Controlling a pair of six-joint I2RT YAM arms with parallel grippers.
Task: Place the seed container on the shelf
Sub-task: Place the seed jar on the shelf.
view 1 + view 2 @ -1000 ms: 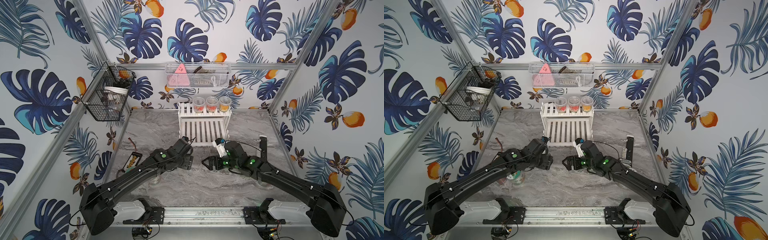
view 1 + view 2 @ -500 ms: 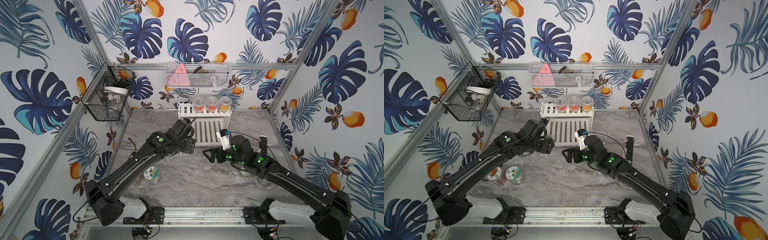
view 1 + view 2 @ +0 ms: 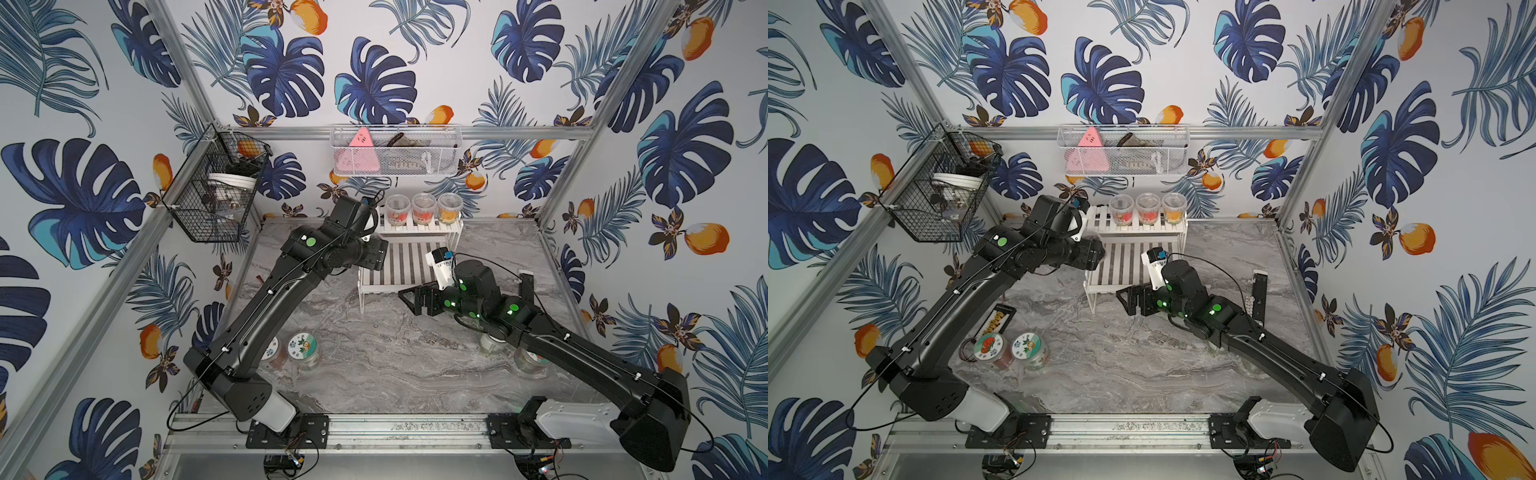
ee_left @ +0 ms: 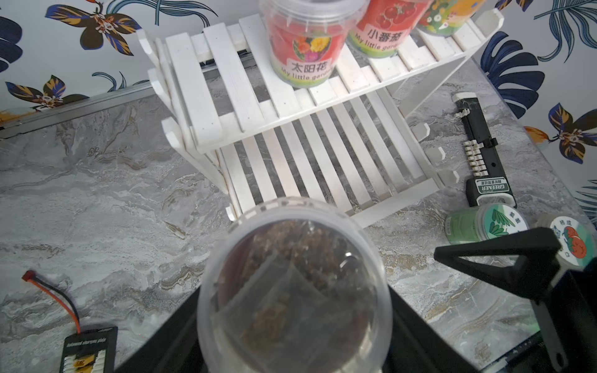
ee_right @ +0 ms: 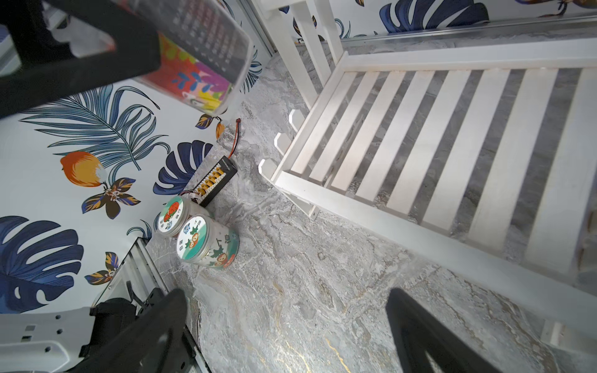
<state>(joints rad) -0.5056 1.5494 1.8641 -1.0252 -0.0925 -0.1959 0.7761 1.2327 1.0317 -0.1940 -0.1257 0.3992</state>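
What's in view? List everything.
shelf: 1, white, back of table
shelved containers: 3, red and orange labels, top tier
held seed container: 1, clear, gripped, near shelf
left jars: 2, green-white lids, table's front left
right jars: 2, green-white lids, table's front right
wire basket: 1, black, left wall
mesh basket: 1, white, back wall
tool: 1, black, table's right edge
connector board: 1, black, table's left edge
left gripper: 1, black, shut on held seed container
right gripper: 1, black, open, before shelf
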